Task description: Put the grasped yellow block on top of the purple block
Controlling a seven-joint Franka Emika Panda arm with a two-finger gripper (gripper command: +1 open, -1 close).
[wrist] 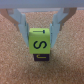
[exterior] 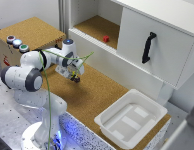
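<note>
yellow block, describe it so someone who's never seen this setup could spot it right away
Start at the long cork-covered counter in front of the white cabinet, then find the white robot arm's gripper above it. The small yellow cube sits clamped between the gripper's fingers, with a black "S" printed on one face. Unlike the small red block resting on the cabinet shelf, it is yellow and held.

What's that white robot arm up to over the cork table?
The arm's gripper is shut on the yellow block, a tiny cube with an S on it, held between two fingers. A dark block, likely the purple block, peeks out just below it on the cork table. A small red block sits on the shelf, and a white tray lies nearby.
</note>
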